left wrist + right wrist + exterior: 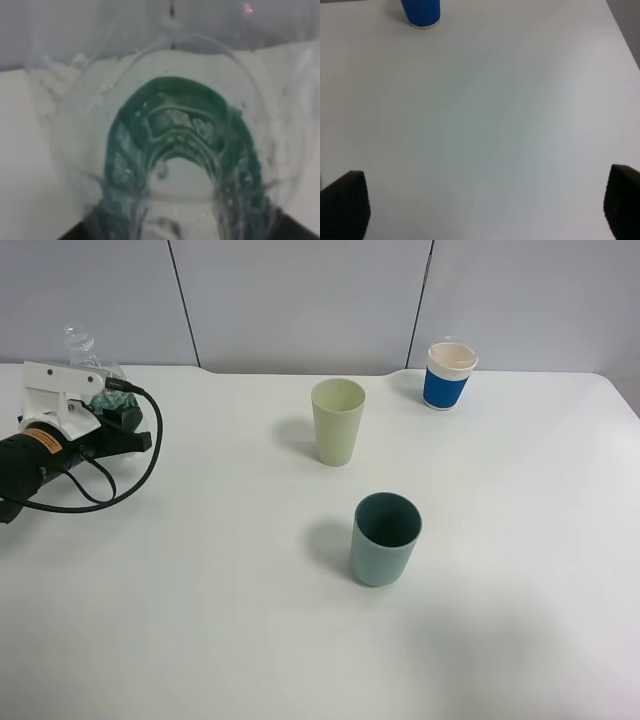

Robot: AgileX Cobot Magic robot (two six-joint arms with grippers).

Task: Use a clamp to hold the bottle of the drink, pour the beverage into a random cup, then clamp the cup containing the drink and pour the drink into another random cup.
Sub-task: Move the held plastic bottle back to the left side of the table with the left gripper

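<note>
Bottle: the clear ribbed bottle [84, 346] is at the far-left edge of the table, at about 10 o'clock from the table's middle in the high view (12 o'clock toward the back wall). Its clear neck rises above the arm's white mount, and its green label [112, 406] shows lower down. In the left wrist view it fills nearly the whole picture.
Beverage: droplets cling inside the clear wall; how much liquid is in it I cannot tell.
Left gripper: the left gripper [118, 426] has its jaws clamped on the bottle at the height of the label. Its dark fingers [75, 233] show at the edges of the wrist view on either side of the bottle. A black cable [150, 455] loops from the arm over the table.
Pale tumbler: the pale tumbler [338, 422] stands upright, at 3 o'clock from the bottle and well apart from it. Its contents cannot be told.
Teal cup: the teal cup [385, 539] stands upright at 5 o'clock from the pale tumbler, near it but not touching, with a dark inside.
White cup with blue band: the white cup with blue band [449, 375] stands upright at 2 o'clock from the pale tumbler, close to the back wall [300, 300].
Right gripper: the right gripper [480, 210] hangs over bare table [485, 125] with its jaws spread wide and nothing between them. The blue-banded cup stands well ahead of it.
</note>
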